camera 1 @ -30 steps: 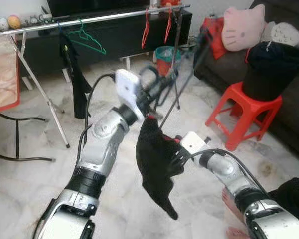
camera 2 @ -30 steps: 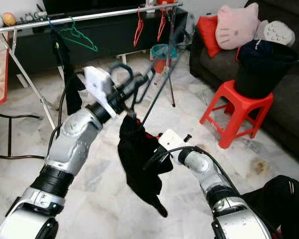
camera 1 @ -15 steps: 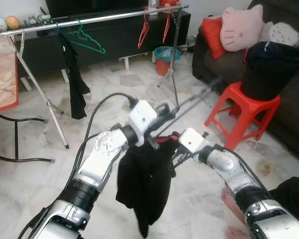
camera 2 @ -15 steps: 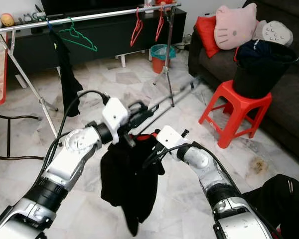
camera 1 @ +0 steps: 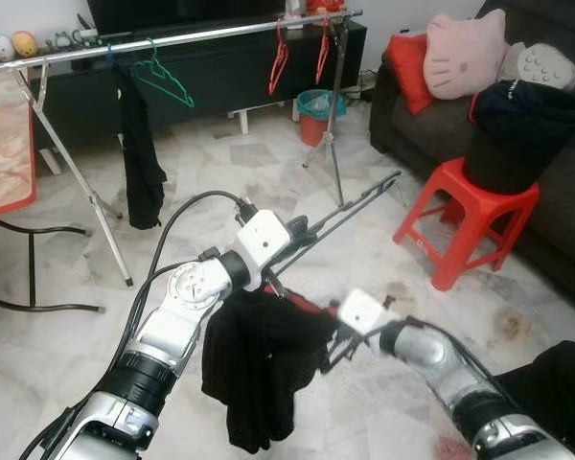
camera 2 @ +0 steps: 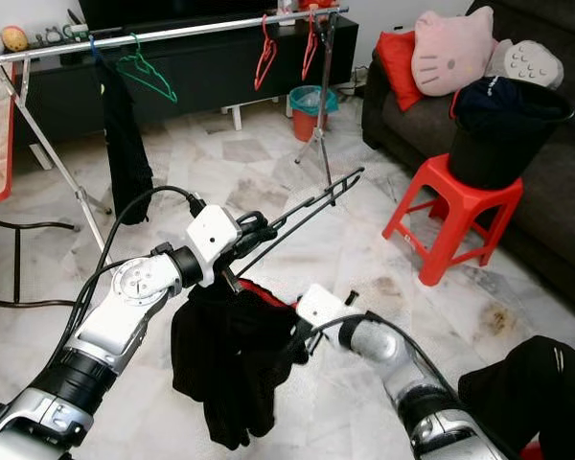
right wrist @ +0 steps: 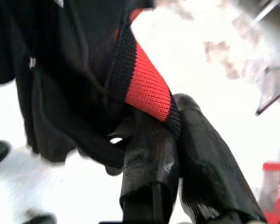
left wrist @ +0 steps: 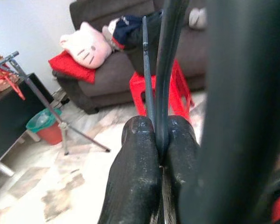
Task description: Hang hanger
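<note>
Black wire hanger [camera 1: 340, 213] is pinched at its near end by the closed left gripper [left wrist: 159, 140], held out level so the black garment with red-lined collar [camera 1: 259, 369] drapes free; right gripper [right wrist: 170, 140], just right of it, is clamped on that collar [right wrist: 147, 88], judged steadying; silver clothes rail [camera 1: 182, 36] stands far off.
</note>
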`<state>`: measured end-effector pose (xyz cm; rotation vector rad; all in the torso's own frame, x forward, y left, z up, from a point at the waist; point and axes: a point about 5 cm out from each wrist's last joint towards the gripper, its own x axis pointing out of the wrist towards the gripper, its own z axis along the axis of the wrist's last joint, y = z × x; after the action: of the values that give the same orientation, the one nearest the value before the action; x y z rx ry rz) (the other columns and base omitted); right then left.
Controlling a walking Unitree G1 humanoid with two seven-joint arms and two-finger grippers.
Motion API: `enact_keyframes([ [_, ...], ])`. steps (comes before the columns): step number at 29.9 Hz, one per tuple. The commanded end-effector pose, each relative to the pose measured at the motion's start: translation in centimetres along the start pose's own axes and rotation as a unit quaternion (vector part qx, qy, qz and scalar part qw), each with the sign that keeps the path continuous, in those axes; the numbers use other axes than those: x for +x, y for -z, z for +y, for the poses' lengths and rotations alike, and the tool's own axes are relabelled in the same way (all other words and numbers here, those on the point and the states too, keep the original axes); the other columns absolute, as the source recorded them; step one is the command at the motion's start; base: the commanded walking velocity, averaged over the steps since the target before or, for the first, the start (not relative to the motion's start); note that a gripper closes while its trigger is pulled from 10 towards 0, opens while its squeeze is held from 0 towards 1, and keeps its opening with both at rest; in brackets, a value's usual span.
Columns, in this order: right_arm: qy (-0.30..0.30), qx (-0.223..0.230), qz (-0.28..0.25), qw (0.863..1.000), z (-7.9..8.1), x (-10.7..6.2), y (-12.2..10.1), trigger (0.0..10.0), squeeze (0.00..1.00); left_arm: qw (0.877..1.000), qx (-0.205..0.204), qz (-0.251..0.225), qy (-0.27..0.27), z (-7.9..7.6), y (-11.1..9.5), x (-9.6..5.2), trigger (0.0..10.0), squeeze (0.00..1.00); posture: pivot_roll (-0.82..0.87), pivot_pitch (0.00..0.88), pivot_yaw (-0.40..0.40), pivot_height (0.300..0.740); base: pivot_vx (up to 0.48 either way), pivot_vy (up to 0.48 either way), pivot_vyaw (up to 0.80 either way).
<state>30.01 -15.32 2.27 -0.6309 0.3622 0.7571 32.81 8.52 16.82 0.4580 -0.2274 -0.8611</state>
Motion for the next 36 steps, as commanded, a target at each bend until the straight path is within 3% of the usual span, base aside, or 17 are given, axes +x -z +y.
enact_keyframes([
  [1, -0.010, 0.001, 0.027, 1.000, 0.6, -0.1, 0.9, 10.0, 0.00, 1.000, 0.018, -0.003, 0.002, 0.3, -0.2, -0.2, 10.0, 0.00, -0.07, 0.023, -0.028, 0.740, 0.000, 0.000, 0.00],
  [7, -0.038, -0.013, 0.073, 0.997, 2.3, -0.5, 2.8, 10.0, 0.00, 1.000, 0.022, 0.000, 0.002, 0.3, -0.2, -0.2, 10.0, 0.00, -0.07, 0.025, -0.027, 0.740, 0.000, 0.000, 0.00],
  [13, -0.040, 0.020, 0.087, 0.995, 3.6, -0.7, 3.9, 10.0, 0.00, 1.000, 0.025, 0.002, 0.002, 0.3, -0.1, -0.2, 10.0, 0.00, -0.06, 0.027, -0.026, 0.740, 0.000, 0.000, 0.00],
  [14, -0.038, 0.023, 0.087, 0.995, 3.7, -0.7, 3.9, 10.0, 0.50, 1.000, 0.025, 0.002, 0.002, 0.3, -0.1, -0.2, 10.0, 0.00, -0.06, 0.027, -0.026, 0.740, 0.000, 0.000, 0.00],
  [15, -0.037, 0.025, 0.086, 0.995, 3.7, -0.7, 3.9, 10.0, 0.50, 1.000, 0.025, 0.002, 0.002, 0.3, -0.1, -0.2, 10.0, 0.00, -0.06, 0.027, -0.026, 0.740, 0.000, 0.000, 0.00],
  [16, -0.034, 0.030, 0.086, 0.995, 3.7, -0.7, 4.0, 10.0, 1.00, 1.000, 0.026, 0.003, 0.002, 0.3, 0.0, -0.2, 10.0, 0.00, -0.06, 0.027, -0.026, 0.740, 0.000, 0.000, 0.00],
  [31, 0.002, 0.034, 0.107, 0.994, 3.6, -0.8, 4.7, 10.0, 1.00, 1.000, 0.028, 0.000, -0.006, 0.3, -0.1, -0.2, 10.0, 0.00, -0.06, 0.026, -0.026, 0.740, 0.000, 0.000, 0.00],
  [35, 0.014, 0.005, 0.081, 0.997, 3.3, -0.7, 4.2, 10.0, 1.00, 0.999, 0.031, -0.002, -0.033, 0.8, -0.1, -0.4, 10.0, 0.00, -0.06, 0.027, -0.025, 0.740, 0.000, 0.000, 0.00],
  [36, 0.020, 0.008, 0.061, 0.998, 3.0, -0.7, 3.7, 10.0, 0.00, 0.999, 0.029, 0.000, -0.035, 0.8, 0.1, -0.5, 10.0, 0.00, -0.06, 0.026, -0.024, 0.740, 0.000, 0.000, 0.00],
])
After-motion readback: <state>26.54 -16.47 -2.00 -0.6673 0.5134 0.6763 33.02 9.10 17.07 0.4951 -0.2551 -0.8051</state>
